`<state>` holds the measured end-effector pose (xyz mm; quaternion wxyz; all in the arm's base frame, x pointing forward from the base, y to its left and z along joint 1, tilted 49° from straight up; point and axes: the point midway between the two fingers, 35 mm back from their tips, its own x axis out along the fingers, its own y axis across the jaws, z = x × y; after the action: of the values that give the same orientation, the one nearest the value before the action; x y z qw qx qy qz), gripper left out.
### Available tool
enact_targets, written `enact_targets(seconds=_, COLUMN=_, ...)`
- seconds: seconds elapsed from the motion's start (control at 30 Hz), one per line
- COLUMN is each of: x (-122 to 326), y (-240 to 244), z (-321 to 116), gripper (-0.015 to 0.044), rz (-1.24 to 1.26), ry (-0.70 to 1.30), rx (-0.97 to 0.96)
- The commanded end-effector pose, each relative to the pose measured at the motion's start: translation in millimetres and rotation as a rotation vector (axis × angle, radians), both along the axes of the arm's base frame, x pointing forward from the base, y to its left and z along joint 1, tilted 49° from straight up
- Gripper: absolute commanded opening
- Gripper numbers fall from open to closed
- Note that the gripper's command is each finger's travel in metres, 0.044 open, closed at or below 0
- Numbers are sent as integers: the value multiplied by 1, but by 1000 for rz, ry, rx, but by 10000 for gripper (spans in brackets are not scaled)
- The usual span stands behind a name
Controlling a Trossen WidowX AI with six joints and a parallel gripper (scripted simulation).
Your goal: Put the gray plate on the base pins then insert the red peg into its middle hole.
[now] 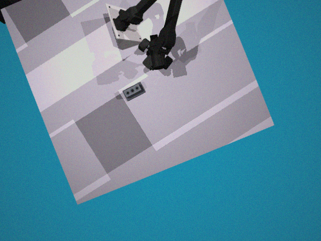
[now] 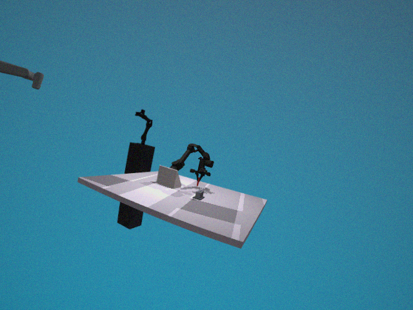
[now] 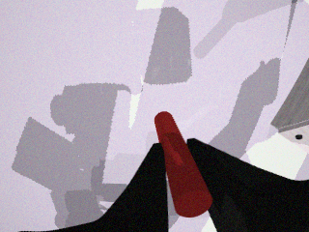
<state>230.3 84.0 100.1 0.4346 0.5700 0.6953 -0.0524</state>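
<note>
The gripper (image 2: 199,179) (image 3: 175,146) is shut on the red peg (image 2: 197,182) (image 3: 187,186), whose far end sticks out past the fingertips. The peg appears raised above the table. In the top view the gripper body hides the peg. The gray plate (image 1: 130,91) (image 2: 199,192) appears to lie flat on the darker base (image 1: 134,97) (image 2: 199,197). Its top shows three dark holes in a row; whether pins fill the outer two is too small to tell. The gripper is beside the plate, toward the arm's mount, and the peg is apart from the plate.
The light slanted mount (image 1: 135,36) (image 2: 166,176) stands on the table (image 1: 186,109) (image 2: 220,228) behind the gripper. A black pillar (image 2: 139,158) with another arm stands beyond the table. Strong bands of light and shadow cross the tabletop.
</note>
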Motion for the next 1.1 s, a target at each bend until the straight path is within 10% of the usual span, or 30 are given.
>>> enact_targets(seconds=0.0, x=2, y=-11, z=8, gripper=0, rz=-1, ry=-6, rx=-4)
enact_targets(seconds=1.07, x=55, y=-52, z=-19, gripper=0, rz=-11, ry=2, rx=-9)
